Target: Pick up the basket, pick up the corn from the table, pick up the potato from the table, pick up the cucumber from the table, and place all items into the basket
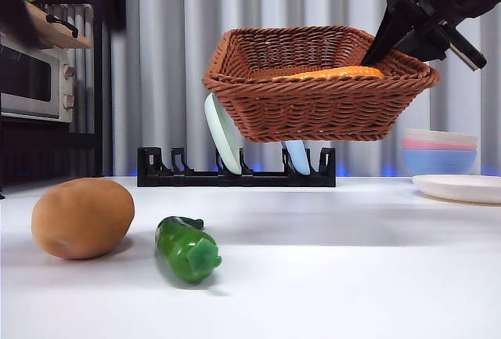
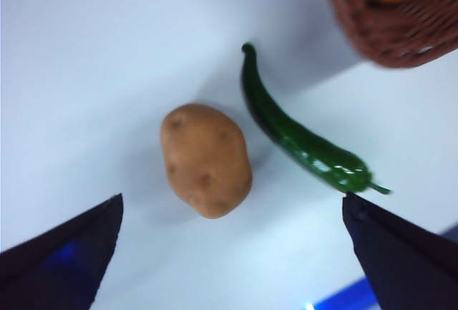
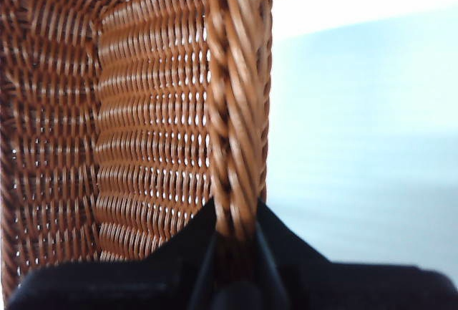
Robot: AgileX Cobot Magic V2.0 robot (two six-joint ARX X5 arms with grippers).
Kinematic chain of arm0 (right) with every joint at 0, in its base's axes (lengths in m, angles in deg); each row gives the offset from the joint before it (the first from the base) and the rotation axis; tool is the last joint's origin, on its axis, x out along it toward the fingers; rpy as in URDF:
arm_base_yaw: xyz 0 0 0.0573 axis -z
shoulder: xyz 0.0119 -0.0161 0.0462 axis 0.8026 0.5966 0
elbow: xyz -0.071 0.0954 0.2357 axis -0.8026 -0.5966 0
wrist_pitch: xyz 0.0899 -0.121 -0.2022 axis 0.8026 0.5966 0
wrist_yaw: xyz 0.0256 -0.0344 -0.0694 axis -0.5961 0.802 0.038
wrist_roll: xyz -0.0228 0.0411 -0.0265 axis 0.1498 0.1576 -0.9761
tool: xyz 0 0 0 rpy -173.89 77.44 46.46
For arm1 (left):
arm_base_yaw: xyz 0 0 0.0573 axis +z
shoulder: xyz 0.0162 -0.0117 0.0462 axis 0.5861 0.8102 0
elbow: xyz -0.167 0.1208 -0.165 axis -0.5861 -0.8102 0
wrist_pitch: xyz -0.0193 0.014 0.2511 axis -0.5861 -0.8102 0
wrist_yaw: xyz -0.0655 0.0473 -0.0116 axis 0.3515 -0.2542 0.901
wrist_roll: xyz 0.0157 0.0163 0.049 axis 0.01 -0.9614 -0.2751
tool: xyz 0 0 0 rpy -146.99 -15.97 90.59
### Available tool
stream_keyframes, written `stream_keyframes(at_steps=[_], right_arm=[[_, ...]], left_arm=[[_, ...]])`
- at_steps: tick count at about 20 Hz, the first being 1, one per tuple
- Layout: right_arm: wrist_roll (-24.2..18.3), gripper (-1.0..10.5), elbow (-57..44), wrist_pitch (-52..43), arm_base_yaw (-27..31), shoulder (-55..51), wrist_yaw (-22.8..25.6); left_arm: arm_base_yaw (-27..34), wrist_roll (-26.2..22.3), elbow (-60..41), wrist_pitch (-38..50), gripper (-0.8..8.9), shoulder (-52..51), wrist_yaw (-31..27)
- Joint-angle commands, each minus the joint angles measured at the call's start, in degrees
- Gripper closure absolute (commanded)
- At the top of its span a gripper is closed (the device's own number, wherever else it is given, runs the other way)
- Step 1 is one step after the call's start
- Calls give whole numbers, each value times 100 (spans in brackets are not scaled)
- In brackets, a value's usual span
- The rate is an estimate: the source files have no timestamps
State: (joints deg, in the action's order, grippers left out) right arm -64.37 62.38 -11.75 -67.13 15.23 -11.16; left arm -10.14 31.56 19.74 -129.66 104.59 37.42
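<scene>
While our right gripper (image 3: 232,235) is clamping the wicker basket's (image 1: 313,104) rim aloft with the corn (image 1: 333,73) inside, we are hovering our wide-open left gripper (image 2: 229,253) over the potato (image 2: 206,160), left of the cucumber (image 2: 300,142), judging a descent next.

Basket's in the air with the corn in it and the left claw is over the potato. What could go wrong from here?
The right claw pinches only the rim of the basket, which hangs tilted; the corn could slide or the rim could slip. The potato is smooth and rounded, so the open left claw may squeeze it out sideways. The cucumber lies close beside it and could get knocked.
</scene>
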Motion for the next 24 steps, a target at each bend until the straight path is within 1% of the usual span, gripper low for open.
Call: stream_keyframes(at_steps=[1, 4, 7, 9, 12, 13, 14, 15, 16, 17, 20, 22, 24], right_arm=[[35, 954, 2, -142, 28, -24, -59], [31, 954, 2, -140, 101, -24, -59], [31, 954, 2, -138, 144, -24, -57], [31, 954, 2, -136, 173, -24, -59], [31, 954, 2, -136, 173, -24, -59], [31, 954, 2, -136, 173, -24, -59], [31, 954, 2, -136, 173, -24, -59], [31, 954, 2, -136, 173, -24, -59], [31, 954, 2, -136, 173, -24, -57], [31, 954, 2, -136, 173, -24, -55], [28, 954, 2, -133, 170, -24, -55], [28, 954, 2, -133, 170, -24, -52], [-24, 954, 2, -136, 170, -24, -15]], left_arm=[[192, 195, -616, 649, 221, 103, 9], [527, 208, -1071, 1248, 221, 494, 219], [833, 173, -1097, 1661, 221, 1034, 420], [984, 109, -1097, 1965, 221, 1375, 734], [1128, 46, -1097, 2149, 222, 1821, 905], [1152, 37, -1097, 2142, 246, 1910, 898], [1167, 33, -1097, 2131, 395, 1967, 892], [1165, 13, -1097, 2135, 604, 1971, 887], [1158, -63, -1097, 2162, 856, 1963, 887], [1154, -118, -1095, 2142, 823, 1930, 907], [1150, -212, -1093, 1716, 822, 1405, 925], [1073, -247, -1073, 1364, 822, 603, 925], [1047, -251, -841, 1078, 822, -343, 920]])
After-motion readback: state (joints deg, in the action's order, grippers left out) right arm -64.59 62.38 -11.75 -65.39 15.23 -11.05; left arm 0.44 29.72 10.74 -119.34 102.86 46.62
